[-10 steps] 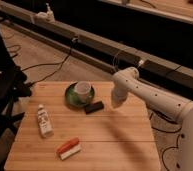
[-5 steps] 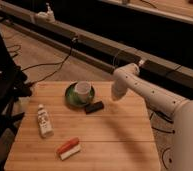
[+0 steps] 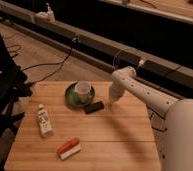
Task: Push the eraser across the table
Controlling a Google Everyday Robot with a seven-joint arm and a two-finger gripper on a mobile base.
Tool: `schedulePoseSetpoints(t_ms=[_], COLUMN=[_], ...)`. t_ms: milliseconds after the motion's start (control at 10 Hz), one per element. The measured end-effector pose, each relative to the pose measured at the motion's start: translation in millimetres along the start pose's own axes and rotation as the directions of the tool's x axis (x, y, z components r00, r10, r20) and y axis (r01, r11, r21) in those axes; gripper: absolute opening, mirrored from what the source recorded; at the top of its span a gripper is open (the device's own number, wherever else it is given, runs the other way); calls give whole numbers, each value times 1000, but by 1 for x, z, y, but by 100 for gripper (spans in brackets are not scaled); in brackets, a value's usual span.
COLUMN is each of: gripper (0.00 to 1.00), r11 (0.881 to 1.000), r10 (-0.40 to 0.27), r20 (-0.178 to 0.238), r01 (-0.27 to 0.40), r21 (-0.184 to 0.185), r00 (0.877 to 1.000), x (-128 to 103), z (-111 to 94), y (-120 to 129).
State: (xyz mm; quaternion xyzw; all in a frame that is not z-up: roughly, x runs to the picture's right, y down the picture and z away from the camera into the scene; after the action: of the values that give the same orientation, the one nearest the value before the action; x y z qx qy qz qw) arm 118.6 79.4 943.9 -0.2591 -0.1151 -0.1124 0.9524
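The eraser [image 3: 94, 107], a small flat black block, lies on the light wooden table [image 3: 115, 135] just right of and below the green saucer. My gripper [image 3: 111, 101] hangs from the white arm at the right and sits low over the table, just to the right of the eraser, close to its right end. I cannot tell if it touches the eraser.
A green saucer [image 3: 71, 97] with a white cup [image 3: 82, 89] stands at the back of the table. A white tube [image 3: 43, 120] lies at the left. An orange-and-white block [image 3: 68, 148] lies near the front. A dark chair [image 3: 2, 95] stands at the left.
The gripper has moved left and down, closer to the eraser's right end. The eraser and the other objects have not visibly moved.
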Motion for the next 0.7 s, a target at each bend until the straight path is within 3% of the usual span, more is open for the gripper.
schedulePoseSetpoints(t_ms=[500,700], gripper=[0,0], r11=[999,997], r10=[-49,-77], r20=[57,100], r01=[50,79], r21=[-18,-20], r00=[997,992], x=[-33,-55], z=[18,19], y=[0,4])
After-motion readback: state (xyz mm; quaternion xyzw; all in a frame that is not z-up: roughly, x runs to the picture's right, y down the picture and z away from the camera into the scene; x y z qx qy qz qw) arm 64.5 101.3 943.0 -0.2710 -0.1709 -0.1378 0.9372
